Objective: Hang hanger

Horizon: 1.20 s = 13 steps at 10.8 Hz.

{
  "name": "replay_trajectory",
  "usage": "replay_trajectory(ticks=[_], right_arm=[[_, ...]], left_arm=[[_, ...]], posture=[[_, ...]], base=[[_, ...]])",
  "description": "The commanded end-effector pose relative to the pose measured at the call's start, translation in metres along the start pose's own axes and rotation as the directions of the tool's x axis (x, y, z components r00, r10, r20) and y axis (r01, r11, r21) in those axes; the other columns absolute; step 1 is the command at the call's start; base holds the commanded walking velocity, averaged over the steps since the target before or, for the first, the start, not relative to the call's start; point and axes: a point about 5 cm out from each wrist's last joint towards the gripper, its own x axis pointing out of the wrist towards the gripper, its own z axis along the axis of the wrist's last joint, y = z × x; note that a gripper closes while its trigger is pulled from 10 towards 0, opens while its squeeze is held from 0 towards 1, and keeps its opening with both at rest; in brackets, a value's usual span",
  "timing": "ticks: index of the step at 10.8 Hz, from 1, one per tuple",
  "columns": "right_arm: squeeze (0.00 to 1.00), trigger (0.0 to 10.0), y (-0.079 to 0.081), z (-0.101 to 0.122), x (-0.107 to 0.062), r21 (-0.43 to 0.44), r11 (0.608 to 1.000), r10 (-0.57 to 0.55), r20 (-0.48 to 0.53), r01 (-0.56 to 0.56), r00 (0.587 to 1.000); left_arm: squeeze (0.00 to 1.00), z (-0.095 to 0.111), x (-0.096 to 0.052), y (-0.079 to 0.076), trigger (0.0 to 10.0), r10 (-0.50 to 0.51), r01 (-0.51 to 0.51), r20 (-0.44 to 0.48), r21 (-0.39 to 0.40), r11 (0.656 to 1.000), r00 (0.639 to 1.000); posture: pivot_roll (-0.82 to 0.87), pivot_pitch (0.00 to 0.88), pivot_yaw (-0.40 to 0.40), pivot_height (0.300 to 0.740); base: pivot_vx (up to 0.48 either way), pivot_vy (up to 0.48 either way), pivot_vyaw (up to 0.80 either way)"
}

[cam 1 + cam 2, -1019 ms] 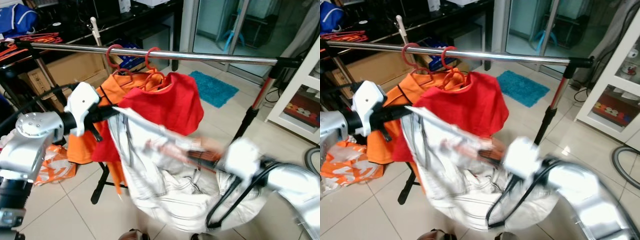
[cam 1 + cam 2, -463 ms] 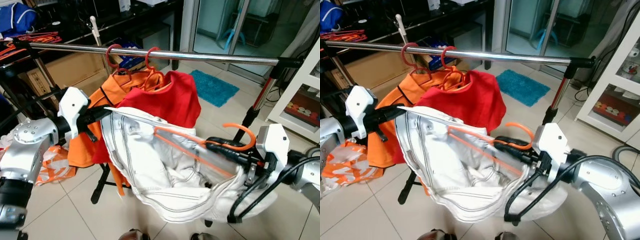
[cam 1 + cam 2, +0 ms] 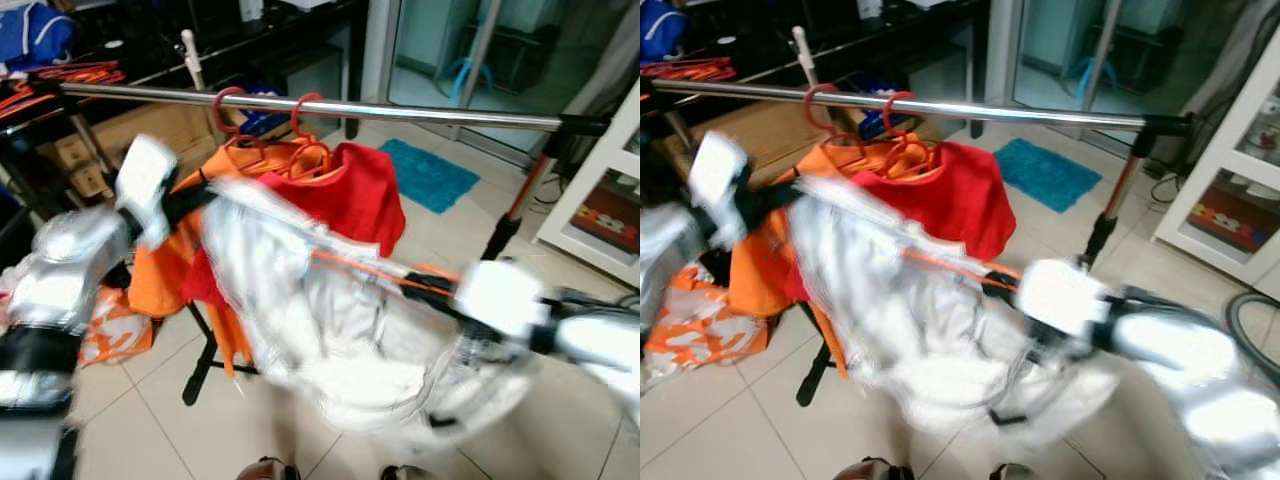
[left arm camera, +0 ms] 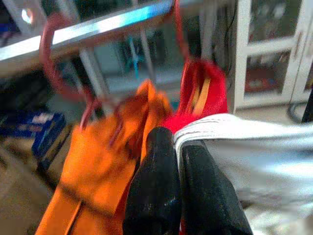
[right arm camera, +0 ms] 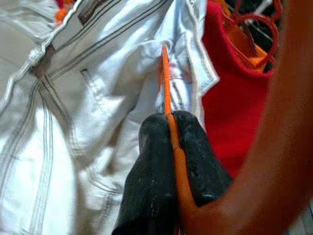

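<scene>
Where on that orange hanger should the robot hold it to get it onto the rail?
Probably on the straight bar just below the hook, coming from the robot's right. The right hand already pinches the orange hanger there, so the hook end stays free for the metal rail. The left hand is shut on the white garment, at its edge, taking its weight.

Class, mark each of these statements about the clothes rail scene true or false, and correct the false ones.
1. The right tool is shut on the orange hanger. True.
2. The left tool pinches the white garment. True.
3. The white garment already hangs from the rail. False: both tools hold it below the rail.
4. A blue shirt hangs on the rail. False: a red shirt and an orange garment hang there.
</scene>
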Motion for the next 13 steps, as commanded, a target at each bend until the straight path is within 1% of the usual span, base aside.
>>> replay_trajectory(ticks=[1, 2, 3, 4, 5, 6, 7, 8, 9, 10, 11, 12, 13], right_arm=[[0.0, 0.0, 0.002, -0.007, 0.006, -0.002, 0.999, -0.035, -0.065, 0.035, 0.997], [0.0, 0.0, 0.007, -0.005, 0.019, -0.024, 0.998, -0.066, -0.071, 0.065, 0.995], [0.0, 0.0, 0.01, -0.002, 0.027, -0.016, 0.996, -0.086, -0.068, 0.085, 0.994], [0.0, 0.0, 0.022, -0.006, 0.038, -0.09, 0.996, -0.033, -0.144, 0.021, 0.989], [0.0, 0.0, 0.026, -0.015, 0.035, -0.12, 0.992, -0.001, -0.211, -0.025, 0.977], [0.0, 0.0, 0.023, -0.027, 0.024, -0.12, 0.992, -0.006, -0.277, -0.029, 0.961], [0.0, 0.0, 0.018, -0.033, 0.014, -0.132, 0.991, -0.008, -0.323, -0.037, 0.946], [0.0, 0.0, 0.012, -0.042, -0.003, -0.113, 0.992, 0.006, -0.384, -0.054, 0.923], [0.0, 0.0, 0.005, -0.042, -0.016, -0.066, 0.997, 0.018, -0.355, -0.044, 0.935], [0.0, 0.0, 0.001, -0.033, -0.02, -0.013, 1.0, 0.017, -0.25, -0.021, 0.968], [0.0, 0.0, -0.009, -0.019, -0.036, 0.08, 0.997, 0.01, -0.101, -0.002, 0.995], [0.0, 0.0, -0.011, -0.009, -0.051, 0.159, 0.986, 0.052, -0.025, -0.048, 0.998], [0.0, 0.0, -0.009, -0.003, -0.056, 0.183, 0.98, 0.081, 0.016, -0.083, 0.997]], left_arm=[[0.0, 0.029, 0.003, 0.005, 0.0, 0.022, -0.025, 0.103, 0.025, 0.999, 0.994], [0.0, 0.041, 0.014, -0.004, 0.0, -0.023, 0.022, 0.149, 0.008, 1.0, 0.989], [0.0, 0.046, 0.02, -0.01, 0.0, -0.047, 0.049, 0.169, -0.009, 0.999, 0.985], [0.0, 0.048, 0.028, -0.023, 0.0, -0.097, 0.096, 0.156, 0.014, 0.995, 0.983], [0.0, 0.048, 0.029, -0.025, 0.0, -0.099, 0.094, 0.142, 0.036, 0.995, 0.985], [0.0, 0.048, 0.027, -0.022, 0.0, -0.086, 0.076, 0.094, 0.098, 0.992, 0.992], [0.0, 0.046, 0.025, -0.019, 0.0, -0.071, 0.062, 0.071, 0.116, 0.991, 0.995], [0.0, 0.044, 0.02, -0.015, 0.0, -0.059, 0.054, 0.026, 0.167, 0.984, 0.998], [0.0, 0.038, 0.015, -0.011, 0.0, -0.05, 0.055, -0.031, 0.212, 0.976, 0.998], [0.0, 0.032, 0.012, -0.011, 0.0, -0.046, 0.059, -0.062, 0.226, 0.972, 0.997], [0.0, 0.019, 0.007, -0.01, 0.0, -0.03, 0.051, -0.1, 0.213, 0.976, 0.995], [0.0, 0.008, 0.003, -0.005, 0.0, 0.009, 0.018, -0.128, 0.204, 0.979, 0.992], [0.0, 0.001, 0.0, -0.002, 0.0, 0.036, -0.004, -0.146, 0.21, 0.978, 0.989]], posture=[[-0.03, 0.076, 0.08, 0.74], [-0.03, 0.071, 0.08, 0.74], [-0.04, 0.069, 0.082, 0.74], [-0.04, 0.064, 0.087, 0.74], [-0.04, 0.06, 0.087, 0.74], [-0.04, 0.058, 0.087, 0.74], [-0.04, 0.052, 0.09, 0.74], [-0.04, 0.049, 0.09, 0.74], [-0.04, 0.043, 0.092, 0.74], [-0.04, 0.043, 0.092, 0.74], [-0.04, 0.043, 0.093, 0.74], [-0.04, 0.043, 0.093, 0.74], [-0.04, 0.044, 0.097, 0.74]], base=[[0.0, 0.0, 0.0], [0.0, 0.0, 0.0], [0.0, 0.0, 0.0], [0.0, 0.0, 0.0], [0.0, 0.0, 0.0], [0.0, 0.0, 0.0], [0.0, 0.0, 0.0], [0.0, 0.0, 0.0], [0.0, 0.0, 0.0], [0.0, 0.0, 0.0], [0.0, 0.0, 0.0], [0.0, 0.0, 0.0], [0.0, 0.0, 0.0]])
